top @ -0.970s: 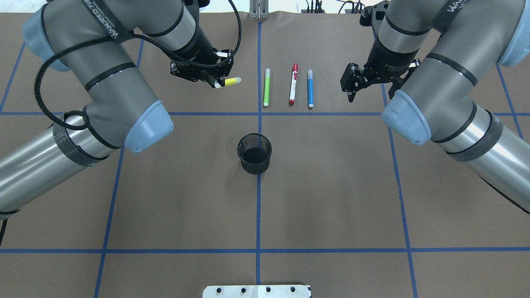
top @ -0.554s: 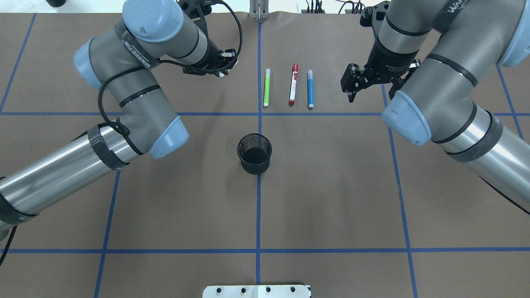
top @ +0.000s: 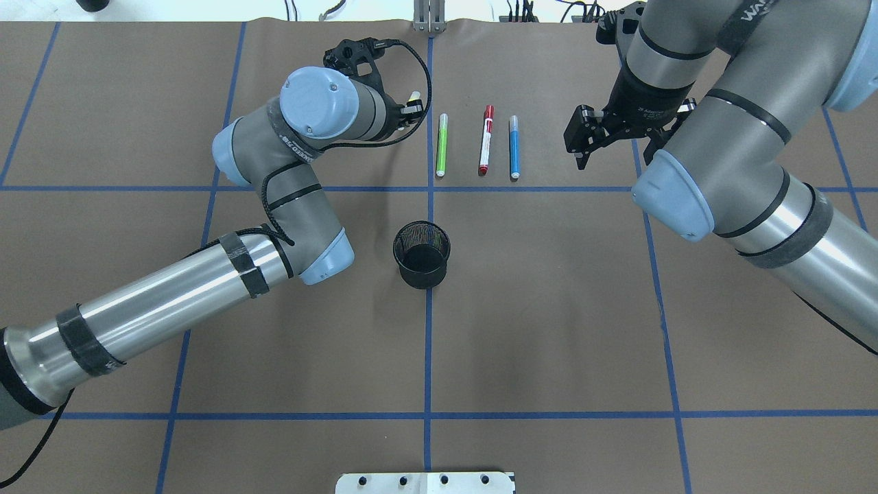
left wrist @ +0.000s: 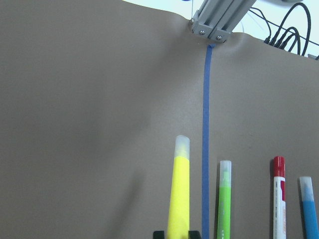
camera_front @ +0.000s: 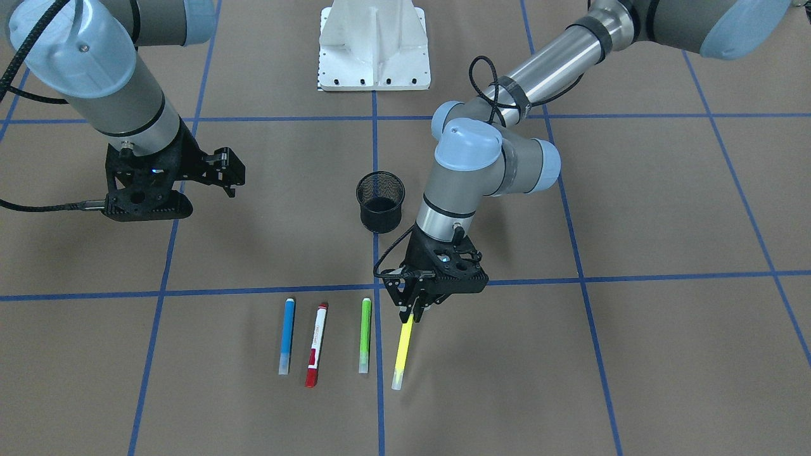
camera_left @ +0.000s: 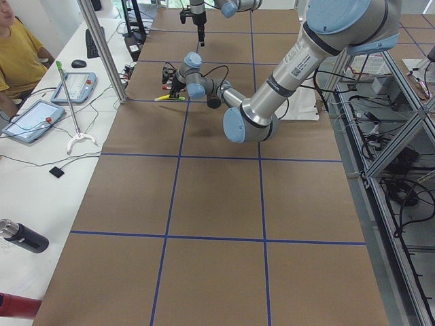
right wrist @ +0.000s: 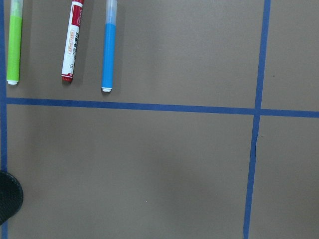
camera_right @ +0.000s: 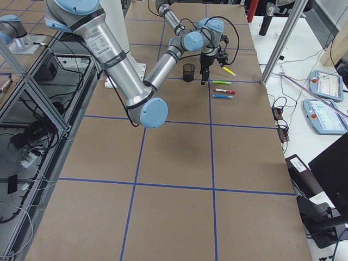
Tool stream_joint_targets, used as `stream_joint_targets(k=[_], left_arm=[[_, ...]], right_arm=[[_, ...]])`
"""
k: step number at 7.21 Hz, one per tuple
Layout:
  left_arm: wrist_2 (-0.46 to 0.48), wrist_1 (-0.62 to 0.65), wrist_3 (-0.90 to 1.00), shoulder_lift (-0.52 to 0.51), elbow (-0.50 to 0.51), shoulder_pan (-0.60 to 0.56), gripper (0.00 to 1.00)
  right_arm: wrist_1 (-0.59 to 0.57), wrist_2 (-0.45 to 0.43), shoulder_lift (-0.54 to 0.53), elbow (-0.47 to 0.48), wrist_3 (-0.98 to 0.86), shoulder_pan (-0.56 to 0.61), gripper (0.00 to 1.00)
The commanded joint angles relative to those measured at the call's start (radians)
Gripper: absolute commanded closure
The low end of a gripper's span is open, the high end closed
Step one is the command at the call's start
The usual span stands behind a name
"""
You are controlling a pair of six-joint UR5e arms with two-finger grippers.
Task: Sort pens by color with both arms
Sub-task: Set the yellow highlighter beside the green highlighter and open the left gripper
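Observation:
Three pens lie side by side at the far middle of the table: green (top: 442,144), red-capped white (top: 486,139) and blue (top: 514,147). My left gripper (camera_front: 415,310) is shut on one end of the yellow pen (camera_front: 402,347). That pen is held above the table beside the green pen (camera_front: 365,334), across a blue tape line from it, and runs parallel to the row. The left wrist view shows the yellow pen (left wrist: 180,191) left of the green pen (left wrist: 224,199). My right gripper (top: 624,140) hovers open and holds nothing, to the right of the blue pen.
A black mesh cup (top: 405,241) stands at the table's centre, nearer me than the pens. The white pedestal (camera_front: 374,44) sits at my base. A person (camera_left: 17,47) sits at a side bench with tablets, beyond the far table edge.
My left arm has swung right with the yellow pen, turning it from crosswise to parallel with the row and bringing it beside the green pen. The right arm has not moved.

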Motion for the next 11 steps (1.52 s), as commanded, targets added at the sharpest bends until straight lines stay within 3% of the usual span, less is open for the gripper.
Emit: stream_joint_targets(k=[1,2,3,6,7,9,11], left_arm=[[0.007,-0.042,0.003,-0.011,0.029,0.008,0.84],[0.009,-0.04,0.004,-0.011,0.026,0.013,0.29],[0.009,-0.04,0.006,-0.007,0.024,0.013,0.01],[0.0,-0.024,0.069,0.01,0.011,0.013,0.0],[-0.047,0.06,0.129,0.028,-0.046,0.007,0.0],[-0.075,0.336,0.261,0.09,-0.26,-0.005,0.0],[-0.19,0.612,0.43,0.194,-0.53,-0.079,0.0]], right_arm=[[0.0,-0.002,-0.002,-0.002,0.0,0.0,0.01],[0.0,-0.002,-0.002,-0.004,-0.002,0.0,0.01],[0.0,-0.002,0.0,-0.004,-0.003,0.0,0.01],[0.003,-0.002,0.002,-0.007,-0.017,0.017,0.01],[0.008,0.0,-0.008,-0.008,-0.055,0.039,0.01],[0.009,0.002,-0.06,-0.008,-0.177,0.101,0.01],[0.011,0.002,-0.133,-0.011,-0.326,0.177,0.01]])
